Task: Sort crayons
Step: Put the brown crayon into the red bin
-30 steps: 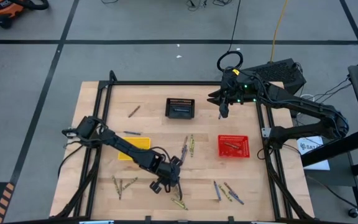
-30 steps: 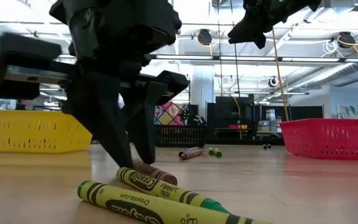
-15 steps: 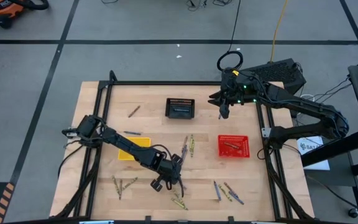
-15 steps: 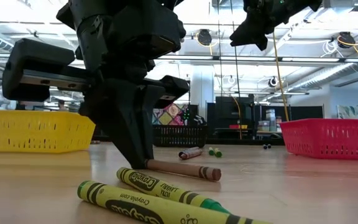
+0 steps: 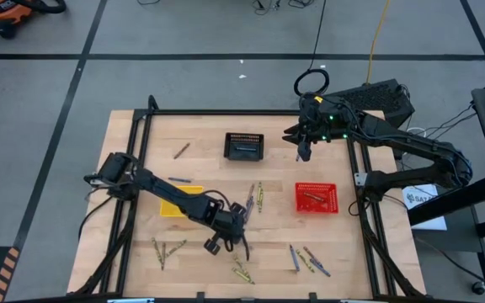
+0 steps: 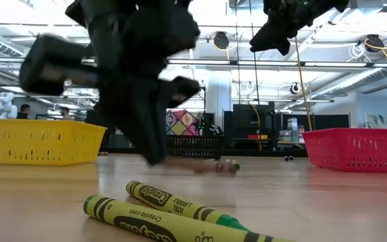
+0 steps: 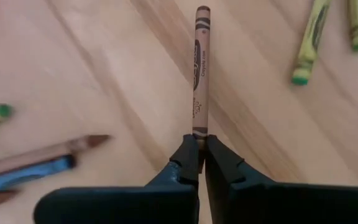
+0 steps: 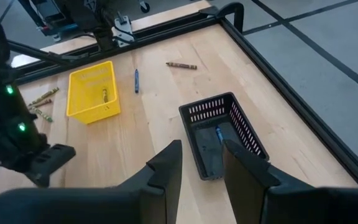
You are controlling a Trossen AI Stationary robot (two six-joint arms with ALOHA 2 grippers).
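My left gripper (image 7: 199, 142) is shut on a brown crayon (image 7: 199, 74) over the near middle of the table (image 5: 241, 242). Other crayons lie loose around it: two yellow-green ones (image 6: 173, 202) just in front of it in the low view, and a bunch (image 5: 253, 199) farther back. My right gripper (image 8: 201, 162) hangs open and holding nothing, high over the table's far right (image 5: 301, 151), to the right of the black basket (image 8: 219, 134). My left gripper pinches the brown crayon by one end (image 7: 199, 130) between its two fingertips. The fingers slant down from above and lie along the crayon, which sticks out straight beyond them. In the low view the crayon (image 6: 207, 167) shows blurred, about level and just above the table.
A yellow basket (image 5: 181, 202) stands left of centre, a black one (image 5: 244, 146) at the back and a red one (image 5: 317, 198) on the right. More crayons lie at the near left (image 5: 165, 250), near right (image 5: 310, 259), far left (image 5: 182, 150) and near edge (image 5: 242, 273).
My left gripper stood open astride the brown crayon, shut on its end, then rose a little. The crayon, which lay on the table, has come up off it with the gripper. My right gripper has kept still.
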